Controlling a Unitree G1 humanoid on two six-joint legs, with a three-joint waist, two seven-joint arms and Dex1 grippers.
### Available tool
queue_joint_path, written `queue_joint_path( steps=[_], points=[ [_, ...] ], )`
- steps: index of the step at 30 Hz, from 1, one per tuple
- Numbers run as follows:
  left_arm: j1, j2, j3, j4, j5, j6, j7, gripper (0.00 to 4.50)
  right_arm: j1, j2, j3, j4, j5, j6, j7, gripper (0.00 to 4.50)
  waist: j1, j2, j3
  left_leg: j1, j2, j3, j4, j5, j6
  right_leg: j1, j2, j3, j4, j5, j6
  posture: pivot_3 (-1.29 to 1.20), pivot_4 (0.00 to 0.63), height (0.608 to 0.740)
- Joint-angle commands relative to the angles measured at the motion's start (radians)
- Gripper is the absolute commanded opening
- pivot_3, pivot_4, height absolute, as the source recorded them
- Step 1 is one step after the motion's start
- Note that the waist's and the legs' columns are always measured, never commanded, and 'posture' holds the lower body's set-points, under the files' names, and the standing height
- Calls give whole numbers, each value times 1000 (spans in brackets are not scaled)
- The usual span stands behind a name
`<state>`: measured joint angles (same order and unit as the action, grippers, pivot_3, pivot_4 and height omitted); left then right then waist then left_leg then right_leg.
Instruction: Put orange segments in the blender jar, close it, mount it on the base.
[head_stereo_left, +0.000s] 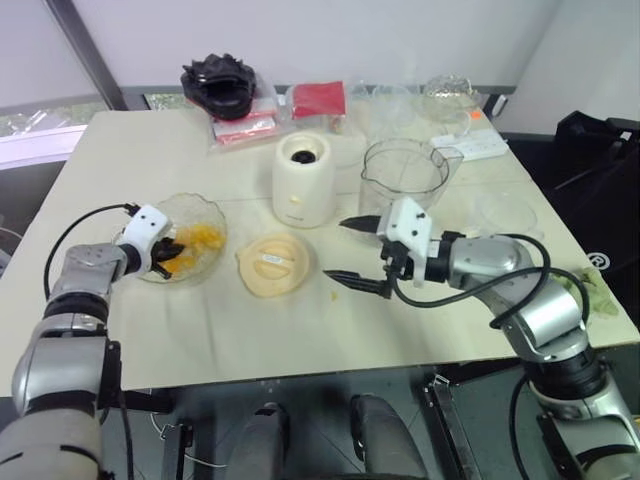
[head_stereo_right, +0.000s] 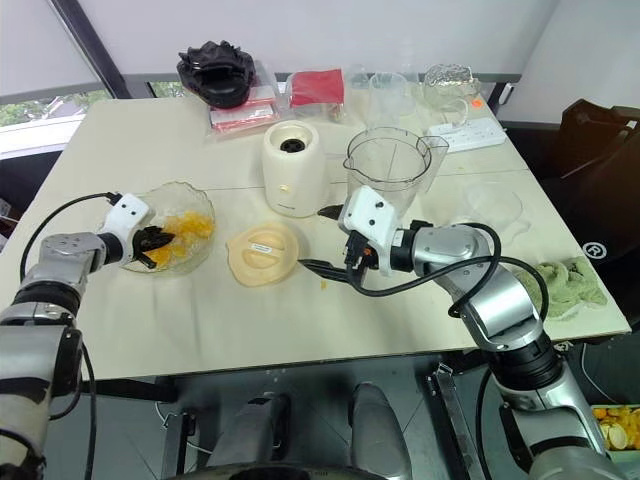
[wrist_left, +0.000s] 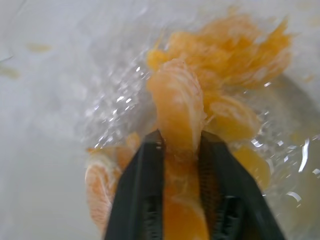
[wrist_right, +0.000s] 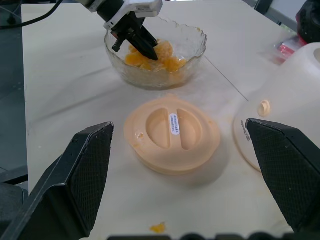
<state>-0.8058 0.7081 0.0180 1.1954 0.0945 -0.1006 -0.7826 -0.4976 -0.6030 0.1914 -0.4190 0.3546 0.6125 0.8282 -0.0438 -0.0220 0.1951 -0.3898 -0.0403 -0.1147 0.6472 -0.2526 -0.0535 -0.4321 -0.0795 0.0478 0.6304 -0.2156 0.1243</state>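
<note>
Left gripper (head_stereo_left: 172, 256) reaches down into a clear, scallop-rimmed glass bowl (head_stereo_left: 215, 218) of orange segments (head_stereo_left: 204, 237) on the robot's left side of the beige table (head_stereo_left: 150, 330) in the head views, its black tips sunk among the fruit. Well apart to the right, the right gripper (head_stereo_left: 345, 250) hovers above the tabletop with its two fingers spread wide and nothing between them. A round cream plastic lid (head_stereo_left: 273, 264) lies flat between the bowl and the right gripper. Behind it stands the cream, rounded blender base (head_stereo_left: 303, 182). Just beside that, behind the right gripper, the clear plastic blender jar (head_stereo_left: 403, 172) stands upright with its mouth uncovered. From the left wrist the grip is plain: both fingers press against the sides of one plump, pale-veined segment (wrist_left: 176, 95), which stands on end above the rest of the glistening fruit. From the right wrist, the lid sits between the parted fingers, showing two recesses and a small white label. A small orange scrap (wrist_right: 158, 228) lies on the table near it, with the bowl beyond.
</note>
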Motion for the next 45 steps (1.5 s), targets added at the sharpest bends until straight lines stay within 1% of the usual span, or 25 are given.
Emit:
queue_joint_path(
  steps=[1,9,13,16,19,23,27,28,30,33,39,45],
  points=[
    [17,9,13,-22,-14,1,4,1103,-30,7,-3,-2,-4,-25,8,4428,0,0,0,0,0,0,0,0,0,0,0,0,0,0,0,0,150,740],
    [9,-2,44,-72,-63,16,-11,1103,-36,6,-4,4,-7,-31,20,4428,2,0,0,0,0,0,0,0,0,0,0,0,0,0,0,0,150,740],
    [2,8,94,-127,-132,55,-49,1103,-37,7,-4,1,-9,-28,19,4428,4,0,0,0,0,0,0,0,0,0,0,0,0,0,0,0,150,740],
    [-2,23,150,-198,-203,108,-77,1103,-38,9,-3,2,-9,-28,21,4428,3,0,0,0,0,0,0,0,0,0,0,0,0,0,0,0,150,740],
    [9,41,182,-272,-243,167,-95,1103,-42,13,0,6,-11,-29,22,4428,0,0,0,0,0,0,0,0,0,0,0,0,0,0,0,0,150,740],
    [43,68,159,-346,-233,215,-121,1103,-47,19,4,15,-15,-34,28,4428,-1,0,0,0,0,0,0,0,0,0,0,0,0,0,0,0,150,740],
    [92,79,93,-387,-180,186,-151,1103,-54,30,11,25,-19,-40,29,4428,1,0,0,0,0,0,0,0,0,0,0,0,0,0,0,0,150,740],
    [96,77,82,-388,-169,176,-146,1332,-56,32,12,26,-20,-41,28,4428,1,0,0,0,0,0,0,0,0,0,0,0,0,0,0,0,150,740],
    [94,72,61,-389,-155,173,-147,1948,-57,34,12,28,-21,-42,29,4428,6,0,0,0,0,0,0,0,0,0,0,0,0,0,0,0,150,740],
    [92,64,26,-387,-134,160,-170,3425,-54,32,11,24,-20,-41,28,4428,8,0,0,-1,0,0,0,0,0,0,0,0,-1,0,0,0,150,740],
    [85,47,-36,-327,-75,78,-160,3425,-51,28,7,20,-18,-36,27,4428,5,0,0,-1,0,0,0,0,0,0,0,0,-1,0,0,0,150,740],
    [34,12,-85,-189,19,-20,-21,3425,-51,25,5,17,-18,-31,26,4428,4,0,0,-1,0,0,0,0,0,0,0,0,-1,0,0,0,150,740]
  ],
)
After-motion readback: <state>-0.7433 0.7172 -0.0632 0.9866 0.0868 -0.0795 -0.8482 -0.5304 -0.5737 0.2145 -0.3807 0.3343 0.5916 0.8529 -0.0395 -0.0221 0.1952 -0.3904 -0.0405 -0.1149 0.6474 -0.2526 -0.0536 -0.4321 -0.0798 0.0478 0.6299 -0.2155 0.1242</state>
